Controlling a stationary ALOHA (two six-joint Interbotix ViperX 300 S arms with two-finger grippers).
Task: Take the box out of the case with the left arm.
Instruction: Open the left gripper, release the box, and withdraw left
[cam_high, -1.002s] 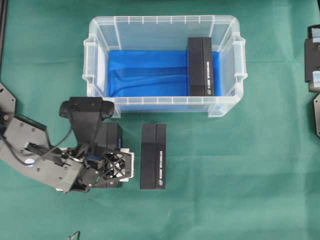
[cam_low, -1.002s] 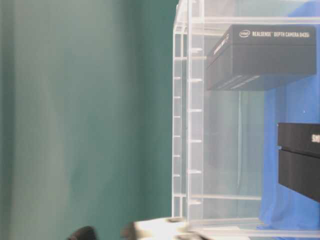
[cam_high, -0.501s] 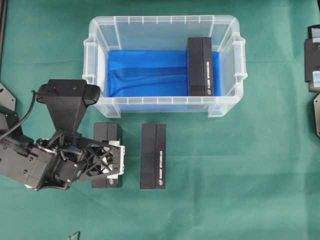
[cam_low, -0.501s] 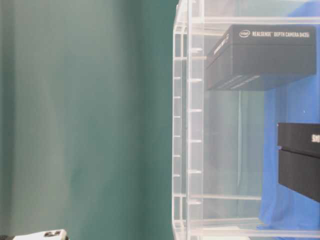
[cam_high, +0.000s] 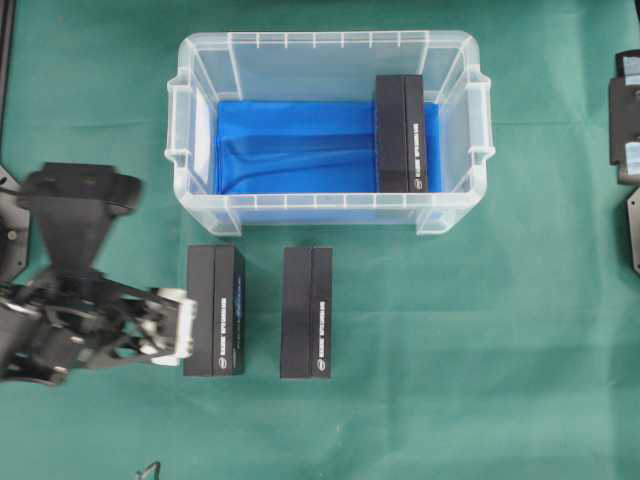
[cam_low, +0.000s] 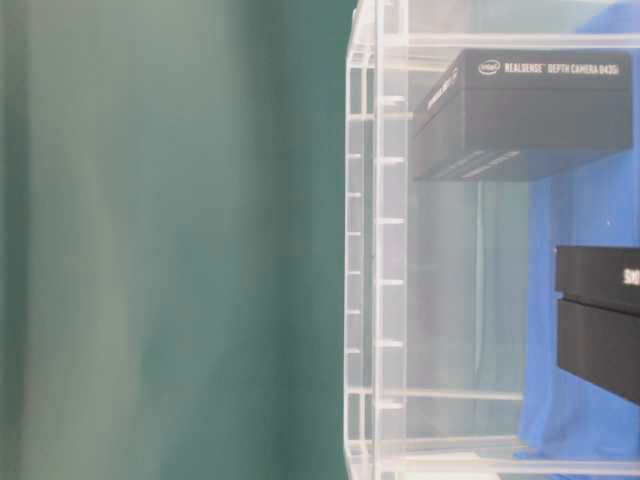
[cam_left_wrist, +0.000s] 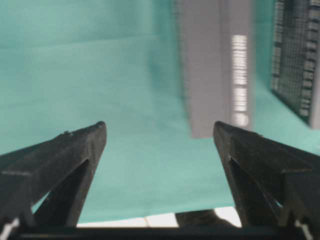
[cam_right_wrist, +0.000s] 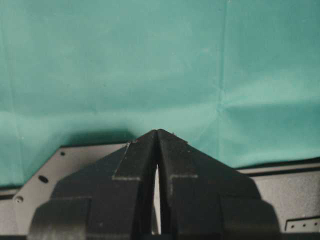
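Item: left gripper (cam_high: 185, 330), jaws spread wide and empty, beside two RealSense boxes (cam_high: 214, 310) on the cloth at the case's (cam_high: 200, 215) seven o'clock. One box (cam_high: 401, 133) remained inside at three o'clock; I judged my next move a further retreat left, away from the case. Right gripper (cam_right_wrist: 157, 134) pinched closed, holding nothing.

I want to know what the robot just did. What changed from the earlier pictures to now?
The left gripper, jaws open and empty, slid left, away from the left black box on the green cloth, uncovering it. Nothing was taken hold of or let go. Both boxes outside, the box in the clear case and the shut right gripper stayed put.
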